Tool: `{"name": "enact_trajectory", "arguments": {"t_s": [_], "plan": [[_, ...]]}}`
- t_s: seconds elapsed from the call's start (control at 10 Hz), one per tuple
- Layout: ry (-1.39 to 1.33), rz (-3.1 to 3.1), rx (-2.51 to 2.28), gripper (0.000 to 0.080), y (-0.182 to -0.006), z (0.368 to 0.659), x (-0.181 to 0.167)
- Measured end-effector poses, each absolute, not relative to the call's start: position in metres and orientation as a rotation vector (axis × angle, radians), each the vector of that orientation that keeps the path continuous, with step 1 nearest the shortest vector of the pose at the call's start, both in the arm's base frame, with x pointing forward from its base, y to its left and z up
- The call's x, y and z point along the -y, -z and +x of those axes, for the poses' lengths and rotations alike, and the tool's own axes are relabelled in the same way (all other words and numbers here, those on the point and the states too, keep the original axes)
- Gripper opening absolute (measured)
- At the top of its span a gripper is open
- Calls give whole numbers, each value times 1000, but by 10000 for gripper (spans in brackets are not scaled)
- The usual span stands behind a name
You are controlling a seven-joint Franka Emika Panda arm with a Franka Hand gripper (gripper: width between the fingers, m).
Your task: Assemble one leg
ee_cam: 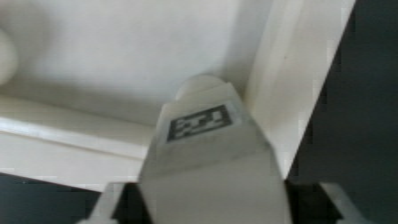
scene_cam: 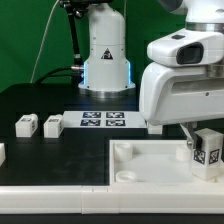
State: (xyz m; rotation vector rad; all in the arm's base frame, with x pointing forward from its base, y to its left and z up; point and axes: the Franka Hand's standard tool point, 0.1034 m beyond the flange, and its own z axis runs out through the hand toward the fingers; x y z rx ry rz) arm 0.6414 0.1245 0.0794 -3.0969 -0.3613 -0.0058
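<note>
My gripper (scene_cam: 202,136) is shut on a leg (scene_cam: 207,152), a small white post with a black-and-white tag. It holds the leg over the right part of the large white panel (scene_cam: 140,160), next to its raised rim. In the wrist view the leg (ee_cam: 210,150) runs out from between the fingers (ee_cam: 121,206), its tag facing the camera and its tip by the panel's rim (ee_cam: 285,70). I cannot tell whether the leg's tip touches the panel. Two more legs (scene_cam: 27,125) (scene_cam: 53,125) lie on the black table at the exterior view's left.
The marker board (scene_cam: 103,120) lies flat behind the panel. Another white part (scene_cam: 2,152) shows at the exterior view's left edge. The robot's base (scene_cam: 105,55) stands at the back of the table.
</note>
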Motion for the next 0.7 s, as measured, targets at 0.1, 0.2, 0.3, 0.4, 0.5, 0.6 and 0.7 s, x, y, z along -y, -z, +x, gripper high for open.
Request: {"name": "enact_trajectory", "arguments": {"t_s": [0.1,0.2,0.3,0.4,0.5,0.6,0.7], "plan": [[6,-3098,362,291,-79,642,-124],[3,-3108,218,291,-79,642,-124],[4,-3110,14,291,-79,642,-123],[11,-3103,-133,291,-79,642,-122],[18,-3085,-360,291,-79,642,-121],[27,-3056,-550,291,-78,642,-120],[45,-3015,-710,291,-78,642,-119]]}}
